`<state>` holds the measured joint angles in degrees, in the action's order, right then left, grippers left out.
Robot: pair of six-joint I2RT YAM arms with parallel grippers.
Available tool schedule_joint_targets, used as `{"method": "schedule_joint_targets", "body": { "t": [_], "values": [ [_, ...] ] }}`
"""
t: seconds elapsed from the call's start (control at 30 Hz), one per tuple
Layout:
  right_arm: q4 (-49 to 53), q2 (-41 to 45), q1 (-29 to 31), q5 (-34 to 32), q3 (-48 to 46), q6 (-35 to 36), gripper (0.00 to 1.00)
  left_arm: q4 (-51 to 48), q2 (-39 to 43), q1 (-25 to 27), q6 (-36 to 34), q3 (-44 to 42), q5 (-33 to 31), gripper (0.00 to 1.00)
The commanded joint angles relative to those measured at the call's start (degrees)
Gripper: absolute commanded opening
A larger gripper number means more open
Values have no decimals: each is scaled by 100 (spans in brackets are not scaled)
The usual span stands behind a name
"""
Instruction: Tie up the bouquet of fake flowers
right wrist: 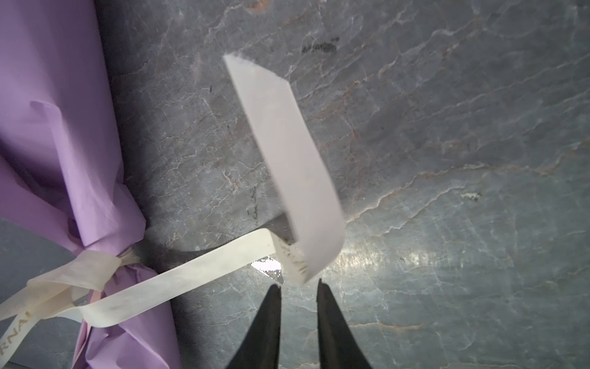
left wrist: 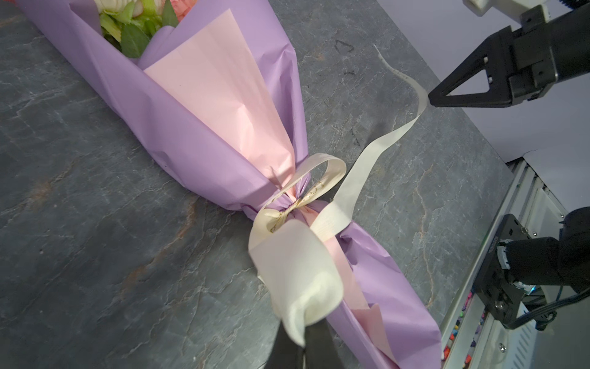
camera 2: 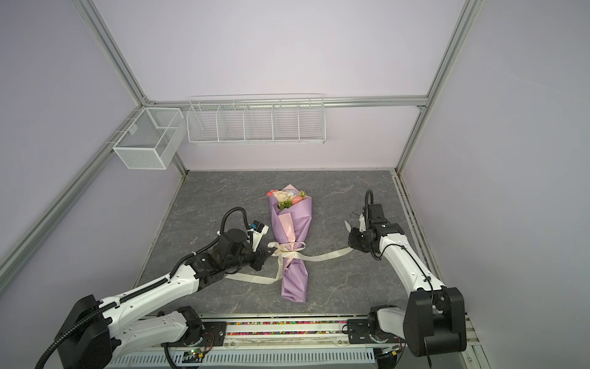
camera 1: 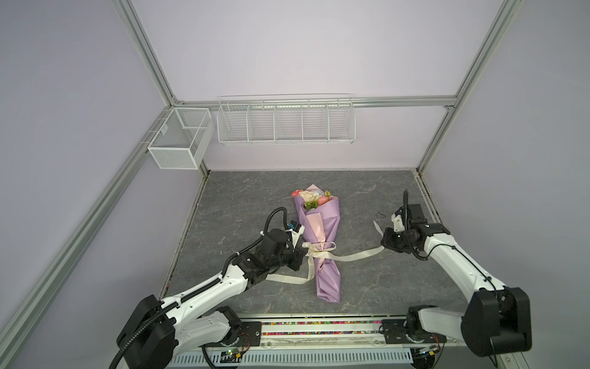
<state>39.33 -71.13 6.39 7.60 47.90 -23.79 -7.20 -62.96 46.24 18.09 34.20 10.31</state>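
The bouquet of fake flowers (camera 1: 312, 198) lies in the middle of the grey table (camera 1: 242, 204), sleeved in lilac wrapping paper (camera 1: 321, 230), heads toward the back wall. A cream ribbon (camera 1: 357, 254) cinches its waist. The left gripper (left wrist: 300, 345) reaches in low and pinches a bow loop, seemingly to keep it taut. The right gripper (right wrist: 298, 283) is stretched out to the side, jaws apart, the ribbon's tail just off its tips

— What lies on the grey slab (camera 1: 242, 204)?
— A lilac paper wrap (camera 1: 322, 230), mid-table, with a cream ribbon (left wrist: 297, 265) knotted round it (one tail runs right).
— And farther back?
— A mesh box (camera 1: 178, 140) far left, a wire rack (camera 1: 285, 123) beside it.
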Motion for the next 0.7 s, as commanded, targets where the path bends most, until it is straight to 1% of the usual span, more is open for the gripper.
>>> {"method": "schedule_joint_targets", "body": {
  "t": [0.0, 0.07, 0.13, 0.2, 0.3, 0.4, 0.47, 0.57, 0.67],
  "values": [
    [77, 385, 90, 229, -236, -332, 44, 119, 188, -18, 268, -172, -30, 0],
    [-2, 603, 228, 358, -346, -541, 46, 171, 277, -18, 324, -269, -84, 0],
    [-221, 741, 458, 637, -474, -741, 47, 120, 356, -18, 357, -324, -144, 0],
    [-446, 761, 864, 847, -582, -1021, 48, 3, 413, -18, 384, -365, -200, 0],
    [-641, 643, 1344, 848, -687, -1423, 50, -129, 489, -18, 457, -461, -325, 0],
    [-982, 551, 1669, 823, -921, -2085, 53, -213, 559, -23, 596, -579, -536, 0],
    [-1369, 469, 1814, 968, -1122, -2387, 53, -330, 579, -18, 671, -594, -652, 0],
    [-1501, 228, 2032, 930, -1130, -2506, 53, -805, 573, -18, 714, -375, -754, 0],
    [-1521, 38, 2129, 880, -1120, -2572, 54, -1420, 511, -18, 646, 109, -793, 0]
  ]
}}
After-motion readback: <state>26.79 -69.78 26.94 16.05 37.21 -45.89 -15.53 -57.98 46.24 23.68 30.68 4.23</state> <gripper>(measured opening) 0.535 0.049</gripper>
